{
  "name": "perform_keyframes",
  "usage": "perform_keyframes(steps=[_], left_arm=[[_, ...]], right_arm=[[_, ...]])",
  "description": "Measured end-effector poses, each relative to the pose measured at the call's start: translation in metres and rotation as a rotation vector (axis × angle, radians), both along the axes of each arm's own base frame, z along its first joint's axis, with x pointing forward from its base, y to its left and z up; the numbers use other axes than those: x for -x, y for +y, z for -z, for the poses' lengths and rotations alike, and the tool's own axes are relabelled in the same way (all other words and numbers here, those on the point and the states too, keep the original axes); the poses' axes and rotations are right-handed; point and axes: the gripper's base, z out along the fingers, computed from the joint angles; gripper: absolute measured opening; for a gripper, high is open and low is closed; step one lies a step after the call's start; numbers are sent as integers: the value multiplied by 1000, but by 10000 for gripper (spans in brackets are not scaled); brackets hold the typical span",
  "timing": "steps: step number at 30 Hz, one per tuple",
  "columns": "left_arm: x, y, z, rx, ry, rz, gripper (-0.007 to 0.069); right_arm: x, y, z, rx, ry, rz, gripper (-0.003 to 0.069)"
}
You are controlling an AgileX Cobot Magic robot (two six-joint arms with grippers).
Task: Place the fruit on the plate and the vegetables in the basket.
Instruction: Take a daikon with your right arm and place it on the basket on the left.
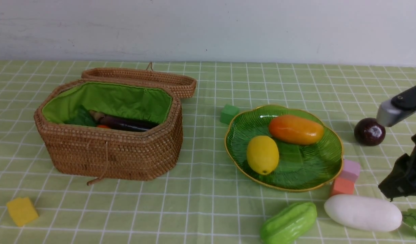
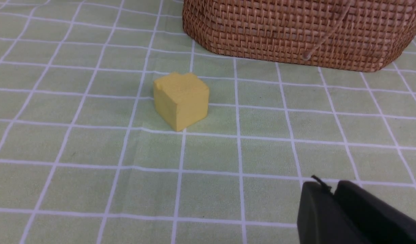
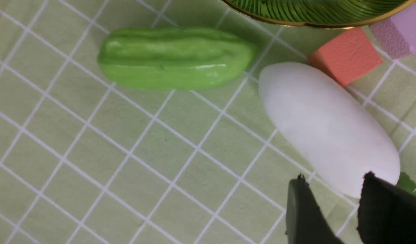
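Right wrist view: white oblong toy radish (image 3: 323, 125) lies on the green-checked worktop (image 3: 160, 152) just beside the orange foam cube (image 3: 347, 56), right claw (image 3: 334, 176) parted and empty over its leafy end (likely light, rigid, slippery; grip mid-body).

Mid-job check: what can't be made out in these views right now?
1. Inside the basket, front view: its front wall hides a little of the eggplant and most of the red vegetable.
2. Leaves of the radish: cropped by front view's right edge, partly behind the right gripper in right wrist view.
3. The left gripper: absent from front view; left wrist view shows only its fingertips.
4. The gourd: front view's bottom edge cuts its near end.
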Motion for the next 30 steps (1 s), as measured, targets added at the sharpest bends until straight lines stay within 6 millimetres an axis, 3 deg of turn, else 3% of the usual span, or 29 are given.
perform_keyframes(steps=[6,8,14,21,30], left_arm=[[0,0,0,0,0,0,71],[0,0,0,0,0,0,73],[0,0,0,0,0,0,78],[0,0,0,0,0,0,83],[0,0,0,0,0,0,92]], right_arm=[[-13,2,10,62,-34,-46,402],[-13,7,17,154,-14,-167,484],[-19,13,32,317,5,-393,625],[-42,16,56,331,-38,-426,629],[-59,20,103,311,84,-448,614]])
